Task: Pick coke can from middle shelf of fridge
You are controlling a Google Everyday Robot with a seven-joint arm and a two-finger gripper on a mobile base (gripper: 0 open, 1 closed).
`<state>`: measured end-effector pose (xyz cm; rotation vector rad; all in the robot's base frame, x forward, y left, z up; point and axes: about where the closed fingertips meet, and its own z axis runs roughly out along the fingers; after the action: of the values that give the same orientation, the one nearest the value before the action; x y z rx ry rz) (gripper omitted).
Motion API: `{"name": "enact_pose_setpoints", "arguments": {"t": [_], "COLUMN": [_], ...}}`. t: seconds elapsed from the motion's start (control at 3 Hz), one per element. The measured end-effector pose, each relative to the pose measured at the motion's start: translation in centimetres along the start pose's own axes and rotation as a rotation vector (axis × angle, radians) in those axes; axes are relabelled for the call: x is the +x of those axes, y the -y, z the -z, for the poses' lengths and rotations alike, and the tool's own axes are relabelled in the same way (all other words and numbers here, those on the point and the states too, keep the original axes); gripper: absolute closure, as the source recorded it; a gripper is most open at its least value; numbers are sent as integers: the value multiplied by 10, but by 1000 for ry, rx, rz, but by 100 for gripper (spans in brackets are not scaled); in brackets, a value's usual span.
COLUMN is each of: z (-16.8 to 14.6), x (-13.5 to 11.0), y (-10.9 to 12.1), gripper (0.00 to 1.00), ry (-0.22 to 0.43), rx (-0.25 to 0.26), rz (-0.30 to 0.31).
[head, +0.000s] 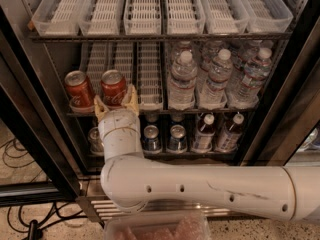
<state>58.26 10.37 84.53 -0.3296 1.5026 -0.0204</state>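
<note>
Here, open jaws flank the Coca-Cola-scripted coke can point(114, 86) on the middle shelf point(150, 79).

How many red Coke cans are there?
2 on the middle shelf: one coke can far left, the other beside it between the fingers of the gripper. Others may hide behind.

Water bottles point(182, 79): clear, white caps, more than one row. Above them: clear plastic bins point(150, 9), slotted white bases. Directly below: two small white-capped bottles point(204, 133). Below and left: two silver-topped cans point(150, 138). Far lower left: black cables point(15, 151) lying loose.
</note>
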Motion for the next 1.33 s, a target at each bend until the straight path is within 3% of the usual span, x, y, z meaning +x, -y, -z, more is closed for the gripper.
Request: {"name": "enact_pose_setpoints", "arguments": {"t": [0.33,0.67,1.33], "z": [-30,-33,-35], "x": [14,15,15], "y": [3,2,1], "gripper": [40,40,74], "ry": [-17,-20,-22], "rx": [32,31,27], "rz": [-3,-6,-14]}}
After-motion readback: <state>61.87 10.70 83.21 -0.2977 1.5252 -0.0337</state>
